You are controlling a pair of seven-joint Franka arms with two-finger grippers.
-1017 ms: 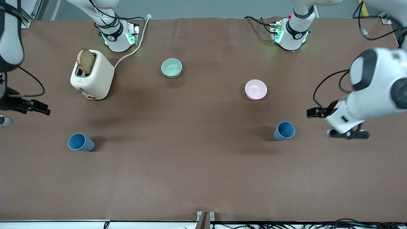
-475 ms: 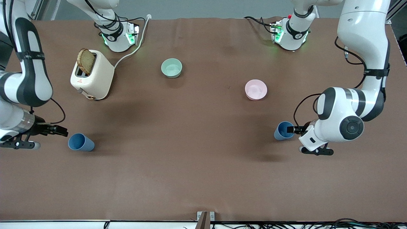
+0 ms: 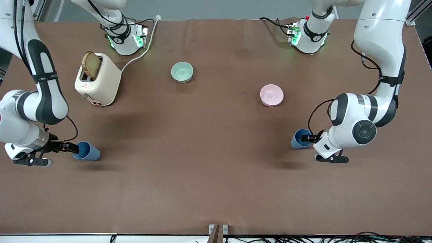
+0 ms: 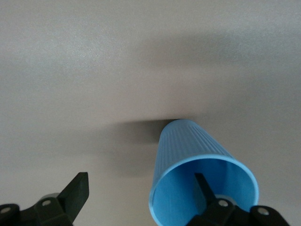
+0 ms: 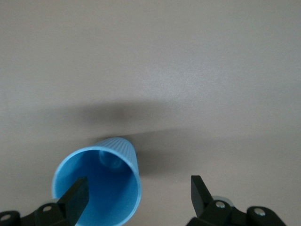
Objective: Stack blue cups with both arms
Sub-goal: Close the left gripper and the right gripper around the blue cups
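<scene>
Nothing stacked yet. Both blue cups upright on table, well apart: cup at left arm's end [image 3: 301,138] at left gripper [image 3: 307,138], cup at right arm's end [image 3: 86,151] at right gripper [image 3: 72,147]. Fingers apart, one inside each rim. Grasp, lift, nest remaining.

In both wrist views the picture's edge at six o'clock cuts off each blue cup's [image 4: 202,162] [image 5: 101,181] rim and the gripper bodies.
</scene>
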